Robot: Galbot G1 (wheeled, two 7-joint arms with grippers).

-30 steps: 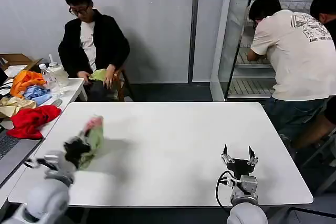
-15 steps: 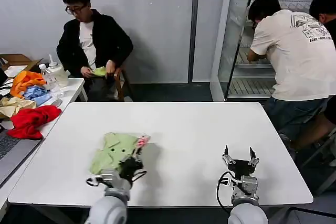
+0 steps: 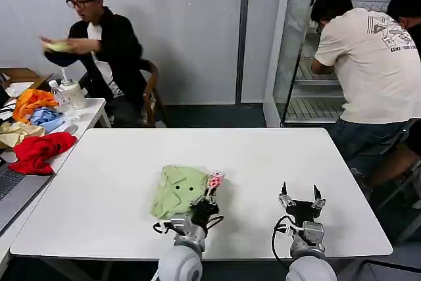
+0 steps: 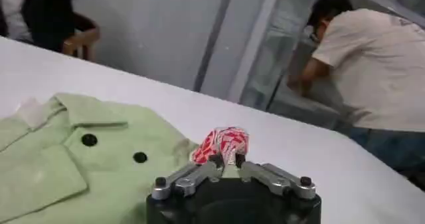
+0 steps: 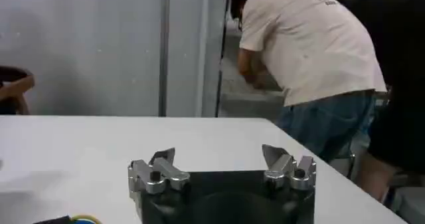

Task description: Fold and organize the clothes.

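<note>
A light yellow-green shirt (image 3: 176, 190) lies folded flat on the white table (image 3: 263, 156), a little left of its middle near the front. It shows a collar and two dark buttons (image 4: 89, 139). A red-and-white printed piece (image 4: 221, 143) of it sticks up at its right edge. My left gripper (image 3: 209, 193) is shut on that printed piece, its fingertips (image 4: 216, 159) pinching the cloth. My right gripper (image 3: 300, 195) stands open over the bare front right of the table, apart from the shirt. A seated person at the back left holds a small yellow-green cloth (image 3: 58, 45) up in both hands.
A side table at the left carries red (image 3: 38, 149), orange (image 3: 33, 101) and blue (image 3: 45, 116) clothes, a bottle (image 3: 60, 99) and a laptop edge. Two people stand at an open glass-door cabinet (image 3: 299, 64) at the back right. The table's right half is bare.
My left gripper has carried the shirt from the table's left side to the right, towards the middle front. The seated person raised the small cloth from the lap. My right arm stayed still.
</note>
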